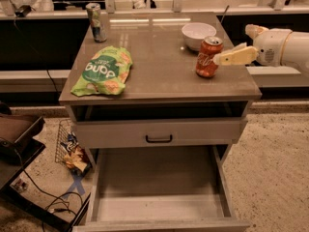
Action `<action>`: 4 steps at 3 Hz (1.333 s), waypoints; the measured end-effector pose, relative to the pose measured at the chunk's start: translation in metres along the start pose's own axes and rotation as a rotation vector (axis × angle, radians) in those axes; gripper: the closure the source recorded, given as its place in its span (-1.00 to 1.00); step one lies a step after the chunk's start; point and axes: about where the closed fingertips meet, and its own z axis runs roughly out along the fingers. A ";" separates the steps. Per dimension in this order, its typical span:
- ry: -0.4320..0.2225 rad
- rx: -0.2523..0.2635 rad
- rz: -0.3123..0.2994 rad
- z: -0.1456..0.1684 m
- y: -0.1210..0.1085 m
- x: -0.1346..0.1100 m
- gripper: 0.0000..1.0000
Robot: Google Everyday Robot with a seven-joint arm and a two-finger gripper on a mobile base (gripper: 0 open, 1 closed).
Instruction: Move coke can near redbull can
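Camera view: grey-topped drawer table (159, 57); pale-tipped gripper (223, 58) just right of the orange-red coke can (207, 58) near the right edge, open or closed I cannot tell. Likely light, slick, dentable: grasp mid-body. Slim blue-silver redbull can (96, 22) stands back-left.

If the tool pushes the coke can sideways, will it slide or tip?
Likely tippy: the coke can stands upright, tall for its base, with the tool close beside it. It may slide, since the tabletop looks smooth. Tipped, it would probably roll.
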 end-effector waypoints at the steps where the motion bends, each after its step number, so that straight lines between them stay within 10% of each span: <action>1: -0.037 -0.009 -0.012 0.015 -0.019 0.006 -1.00; 4: -0.156 -0.025 0.086 0.031 0.011 0.014 -1.00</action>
